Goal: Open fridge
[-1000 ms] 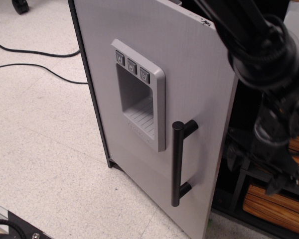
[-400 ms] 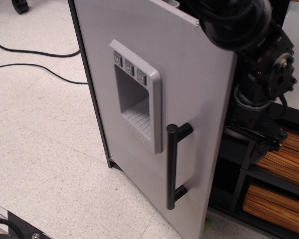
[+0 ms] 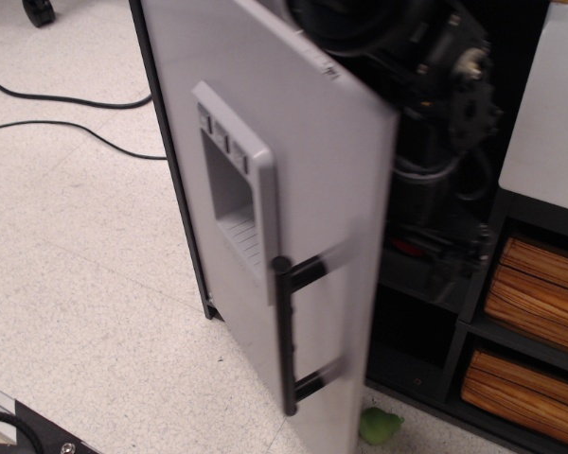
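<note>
The fridge has a flat light-grey door [image 3: 312, 189] that stands swung well out from its black frame [image 3: 166, 142]. The door carries a recessed grey dispenser panel [image 3: 235, 189] with three buttons and a long vertical black bar handle [image 3: 286, 336]. My black arm [image 3: 426, 85] reaches down behind the door's free edge, inside the dark opening. My gripper [image 3: 426, 248] is a dark shape low behind the door. Its fingers do not show clearly, so I cannot tell whether it is open or shut.
A grey-topped shelf unit [image 3: 549, 113] with orange-brown wood-pattern bins [image 3: 540, 288] stands at the right. A small green object [image 3: 381, 426] lies on the floor under the door's edge. Black cables [image 3: 66, 128] cross the speckled floor at the left.
The door has swung further open toward the left, its handle moving left with it. My arm has moved left and deeper behind the door. The green object now shows.
</note>
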Tool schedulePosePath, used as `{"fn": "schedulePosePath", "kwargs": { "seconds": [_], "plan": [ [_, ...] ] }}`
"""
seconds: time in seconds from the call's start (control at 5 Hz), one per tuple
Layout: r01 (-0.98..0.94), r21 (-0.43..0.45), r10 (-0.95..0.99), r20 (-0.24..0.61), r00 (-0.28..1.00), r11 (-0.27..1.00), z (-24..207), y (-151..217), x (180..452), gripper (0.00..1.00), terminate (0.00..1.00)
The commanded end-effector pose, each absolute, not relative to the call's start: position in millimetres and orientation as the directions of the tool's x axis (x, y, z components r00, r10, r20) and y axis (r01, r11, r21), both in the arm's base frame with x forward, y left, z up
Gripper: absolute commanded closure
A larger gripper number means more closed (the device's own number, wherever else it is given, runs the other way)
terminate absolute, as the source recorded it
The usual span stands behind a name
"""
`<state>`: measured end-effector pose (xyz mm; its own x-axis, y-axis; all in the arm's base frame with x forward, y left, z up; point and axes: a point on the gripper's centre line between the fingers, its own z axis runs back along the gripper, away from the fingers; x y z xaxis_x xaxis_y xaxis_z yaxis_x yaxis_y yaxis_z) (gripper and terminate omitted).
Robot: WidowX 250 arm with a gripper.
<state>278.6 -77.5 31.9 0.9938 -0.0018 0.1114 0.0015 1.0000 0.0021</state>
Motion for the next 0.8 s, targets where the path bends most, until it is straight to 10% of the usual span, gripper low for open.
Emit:
{"fn": "schedulePosePath", "kwargs": {
  "seconds": [0.0,0.4,0.6],
  "plan": [
    [-0.004,0.019,0.002,0.111,0.994,1.0,46.9,-42.0,248.7,0.0,0.0],
    [0.051,0.067,-0.059,0.127,0.99,0.996,32.4,-3.0,206.8,0.0,0.0],
    [0.08,0.1,-0.093,0.133,0.987,0.992,24.9,28.1,186.2,0.0,1.0]
  ]
}}
